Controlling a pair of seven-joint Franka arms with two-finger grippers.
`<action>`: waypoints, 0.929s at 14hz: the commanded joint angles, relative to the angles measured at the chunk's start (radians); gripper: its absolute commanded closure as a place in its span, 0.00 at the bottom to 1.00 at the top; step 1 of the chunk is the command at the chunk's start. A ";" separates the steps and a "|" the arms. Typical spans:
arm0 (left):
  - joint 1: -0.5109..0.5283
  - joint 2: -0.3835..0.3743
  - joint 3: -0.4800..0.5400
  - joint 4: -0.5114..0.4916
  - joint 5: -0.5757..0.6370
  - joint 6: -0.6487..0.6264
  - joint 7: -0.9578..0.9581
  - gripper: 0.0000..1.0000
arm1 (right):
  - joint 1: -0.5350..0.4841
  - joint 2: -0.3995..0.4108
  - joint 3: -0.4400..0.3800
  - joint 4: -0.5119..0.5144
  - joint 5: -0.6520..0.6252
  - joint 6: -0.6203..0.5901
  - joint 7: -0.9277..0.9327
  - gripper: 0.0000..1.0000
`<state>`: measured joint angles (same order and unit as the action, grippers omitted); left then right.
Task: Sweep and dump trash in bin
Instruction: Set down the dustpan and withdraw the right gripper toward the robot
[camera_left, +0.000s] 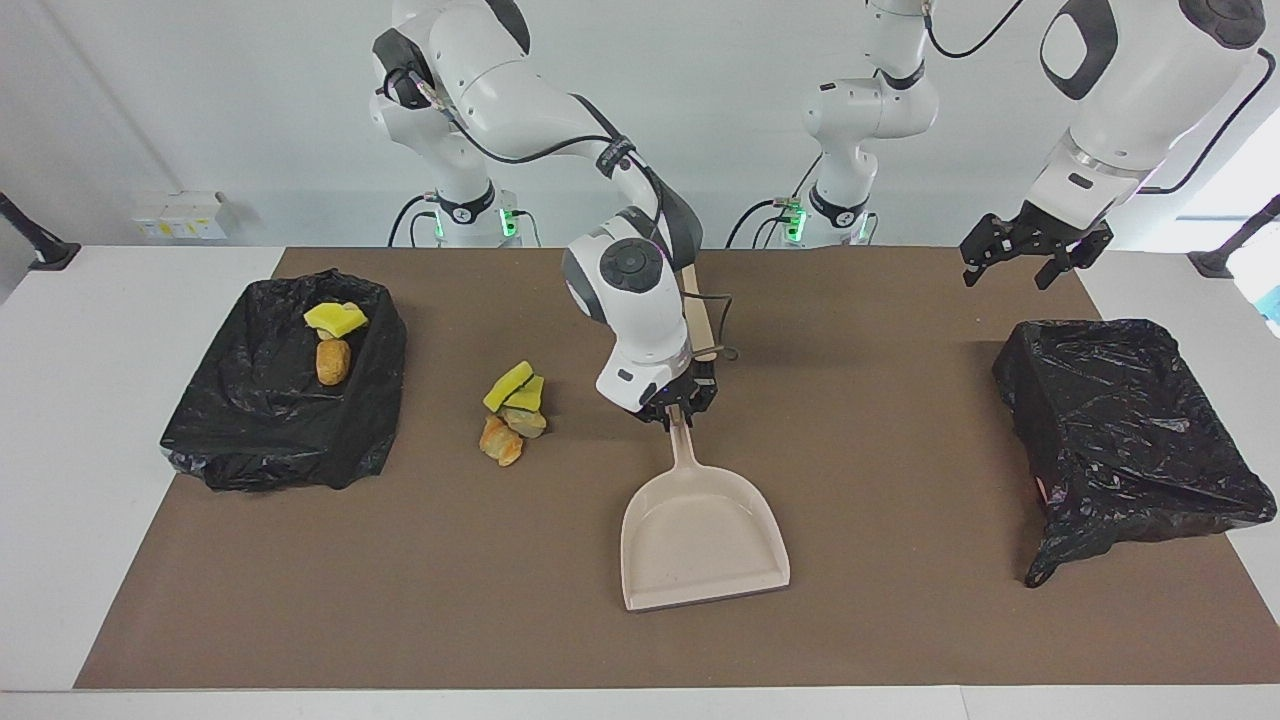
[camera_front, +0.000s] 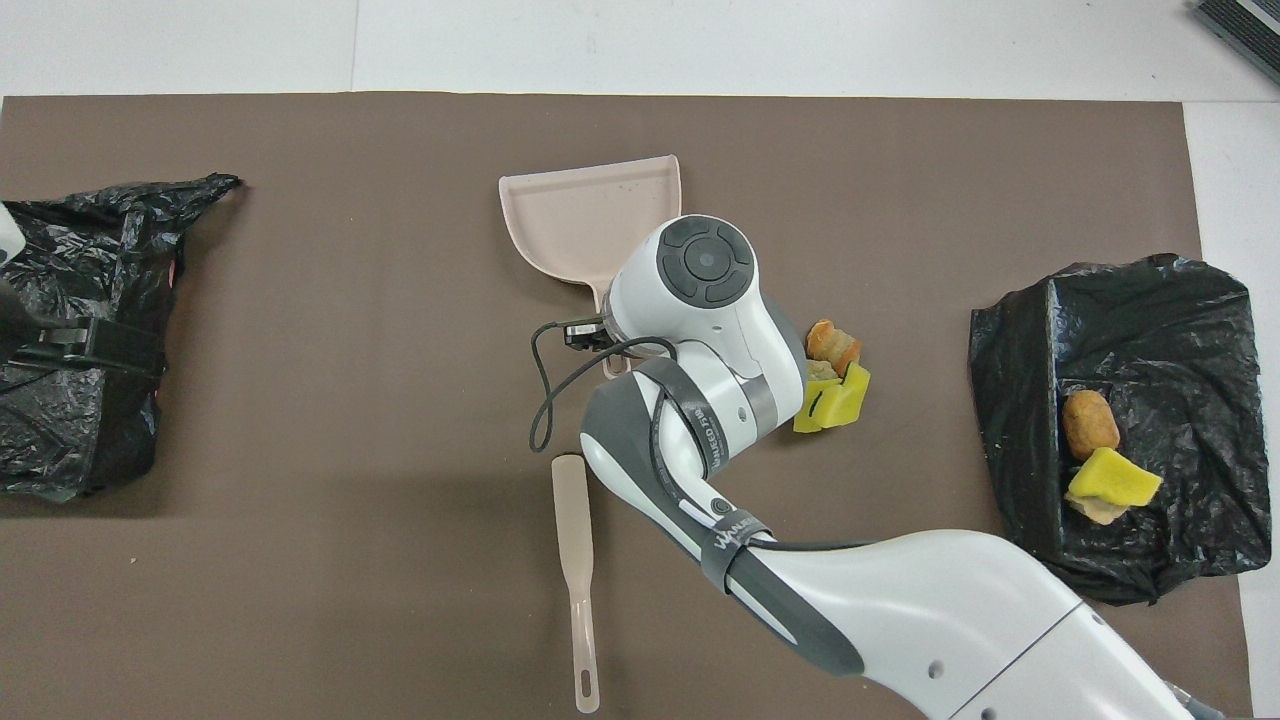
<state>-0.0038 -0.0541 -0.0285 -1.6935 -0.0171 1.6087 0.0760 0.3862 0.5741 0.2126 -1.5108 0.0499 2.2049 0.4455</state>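
A beige dustpan (camera_left: 700, 540) (camera_front: 590, 225) lies flat mid-table, its mouth pointing away from the robots. My right gripper (camera_left: 680, 408) is opening above its handle; in the overhead view the right arm hides the handle. A small pile of trash (camera_left: 512, 410) (camera_front: 835, 375), yellow-green wedges and tan lumps, lies beside the handle toward the right arm's end. A black-lined bin (camera_left: 200, 430) (camera_front: 1180, 300) at that end holds a yellow wedge (camera_left: 335, 318) and a brown lump (camera_left: 332, 360). My left gripper (camera_left: 1008, 280) (camera_front: 85, 345) waits open over the other bin.
A second black-lined bin (camera_left: 1130, 420) (camera_front: 60, 440) stands at the left arm's end. A beige flat brush stick (camera_front: 575, 560) (camera_left: 697, 310) lies on the brown mat nearer to the robots than the dustpan. White table edges surround the mat.
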 joint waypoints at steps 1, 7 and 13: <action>0.013 -0.013 -0.008 -0.008 0.020 -0.003 0.010 0.00 | 0.002 -0.028 0.005 -0.011 -0.013 0.009 0.027 0.00; 0.013 -0.013 -0.008 -0.008 0.020 -0.003 0.010 0.00 | -0.023 -0.271 0.005 -0.077 0.024 -0.282 0.009 0.00; 0.013 -0.013 -0.008 -0.008 0.020 -0.004 0.010 0.00 | 0.051 -0.488 0.027 -0.369 0.149 -0.307 -0.103 0.00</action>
<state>-0.0037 -0.0541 -0.0285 -1.6935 -0.0171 1.6087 0.0760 0.4363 0.1817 0.2263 -1.7255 0.1422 1.8577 0.4158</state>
